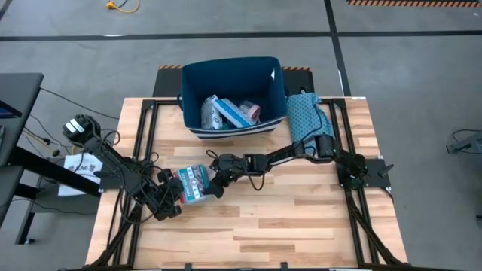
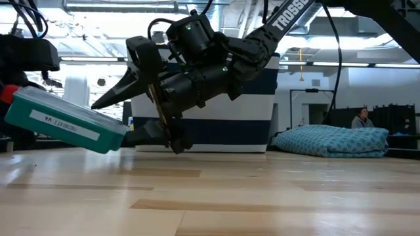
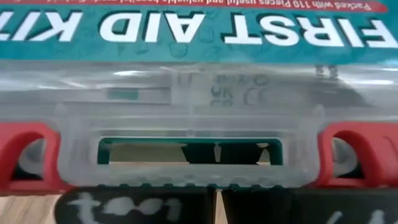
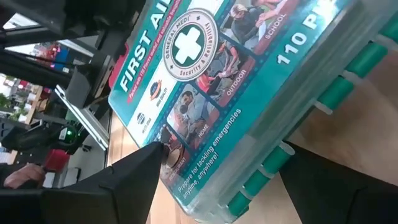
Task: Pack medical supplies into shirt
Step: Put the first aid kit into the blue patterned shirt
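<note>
- A grey workshop floor surrounds the wooden bench (image 1: 301, 226); at its 12 o'clock edge stands a dark blue bin (image 1: 233, 79) with several medical supplies (image 1: 230, 113) lying loose inside it.
- A blue patterned shirt (image 1: 305, 113) lies crumpled just beside the bin, toward 2 o'clock of the bench. Nothing shows on it or in it, so by my reading no item is packed yet.
- The teal first aid kit (image 1: 193, 184), a hinged plastic case with red latches, is near 9 o'clock of the bench centre, tilted and lifted off the wood in the low view.
- The left end effector (image 1: 172, 197) grips the kit at its latch edge; its fingers (image 3: 149, 208) look nearly together under the clear handle.
- The right end effector (image 1: 218, 181) reaches in from 3 o'clock with its jaws wide, one finger over the printed lid and one by the hinge side, not clamped.
- Judged from this, the work is at an early stage: the kit looks still shut, and the whole job of filling the shirt is left.
</note>
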